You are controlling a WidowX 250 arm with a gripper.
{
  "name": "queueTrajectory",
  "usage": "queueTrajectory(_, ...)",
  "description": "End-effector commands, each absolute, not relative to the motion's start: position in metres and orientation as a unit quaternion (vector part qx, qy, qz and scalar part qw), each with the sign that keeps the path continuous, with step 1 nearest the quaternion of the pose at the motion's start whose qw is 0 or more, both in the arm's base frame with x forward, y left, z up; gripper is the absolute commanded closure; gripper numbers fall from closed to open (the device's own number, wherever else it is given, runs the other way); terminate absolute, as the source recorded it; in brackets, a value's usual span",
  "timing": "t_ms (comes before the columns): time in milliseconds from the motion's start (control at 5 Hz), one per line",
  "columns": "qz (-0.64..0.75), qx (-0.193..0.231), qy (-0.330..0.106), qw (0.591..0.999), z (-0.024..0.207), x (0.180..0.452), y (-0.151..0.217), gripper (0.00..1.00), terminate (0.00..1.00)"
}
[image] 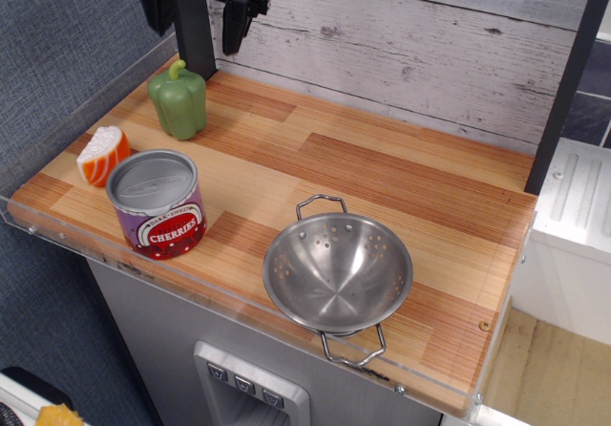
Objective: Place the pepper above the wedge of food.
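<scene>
The light-green pepper (179, 100) stands upright on the wooden counter at the back left. The orange-and-white striped wedge of food (102, 155) lies in front of it and a little to the left, near the left edge. My black gripper (196, 20) hangs above and behind the pepper at the top edge of the view, clear of it. Its two fingers (236, 23) are spread apart and hold nothing.
A purple-and-red "Cherries" can (156, 202) stands just right of the wedge near the front edge. A steel colander (337, 273) sits at the front middle. A clear rim (57, 238) runs along the counter's front and left. A grey plank wall (430, 34) backs it.
</scene>
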State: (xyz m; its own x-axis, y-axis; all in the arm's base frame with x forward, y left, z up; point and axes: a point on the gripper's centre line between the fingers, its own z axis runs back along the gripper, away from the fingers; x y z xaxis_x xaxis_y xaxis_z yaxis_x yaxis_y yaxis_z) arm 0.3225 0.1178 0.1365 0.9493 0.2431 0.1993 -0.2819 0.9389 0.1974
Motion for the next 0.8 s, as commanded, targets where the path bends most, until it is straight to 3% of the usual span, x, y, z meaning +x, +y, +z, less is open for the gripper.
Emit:
queueTrajectory(0, 0.175, 0.112, -0.116, 0.971, 0.163, 0.258, 0.128, 0.00, 0.00)
queueTrajectory(200, 0.187, 0.128, -0.130, 0.965, 0.164, 0.235, 0.128, 0.00, 0.00)
queueTrajectory(400, 0.187, 0.128, -0.130, 0.965, 0.164, 0.235, 0.128, 0.00, 0.00)
queueTrajectory(600, 0.187, 0.128, -0.130, 0.965, 0.164, 0.235, 0.128, 0.00, 1.00)
